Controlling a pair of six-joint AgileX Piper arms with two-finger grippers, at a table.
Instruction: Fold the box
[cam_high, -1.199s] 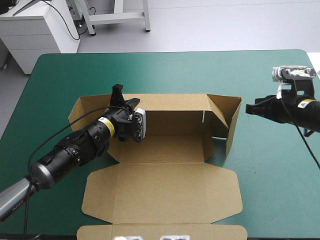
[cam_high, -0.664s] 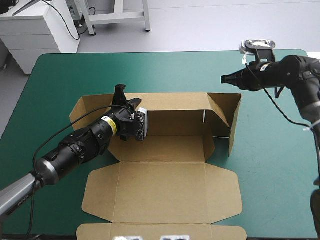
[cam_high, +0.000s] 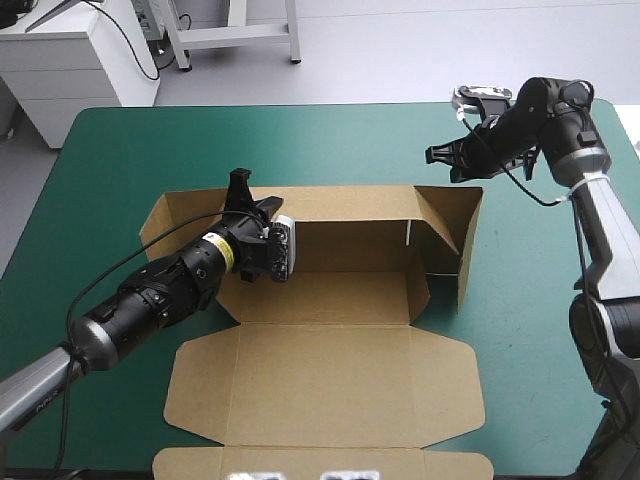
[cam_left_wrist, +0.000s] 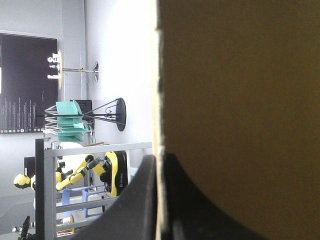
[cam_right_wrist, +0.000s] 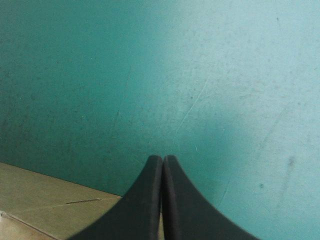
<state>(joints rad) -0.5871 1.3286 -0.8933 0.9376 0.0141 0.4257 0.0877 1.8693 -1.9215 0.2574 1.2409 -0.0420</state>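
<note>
My left gripper (cam_high: 248, 195) is clamped on the back wall of the brown box (cam_high: 330, 385), its arm reaching low over the box's left end. My right gripper (cam_high: 432, 155), pressed closed, hovers over the counter's (cam_high: 150, 150) scuffed teal-green cover, the box's corner just beside it, arm bent high.

The table (cam_high: 330, 140) wears a teal-green cover, unevenly lit, with fine scratches showing in the right wrist view. Beyond its far edge lies a pale grey floor (cam_high: 420, 50). A white cabinet (cam_high: 70, 70) stands off the far left corner, and beside it rise the grey metal legs of a frame (cam_high: 235, 30). The left wrist view shows a white wall (cam_left_wrist: 120, 60) and a stand with a round black base.
</note>
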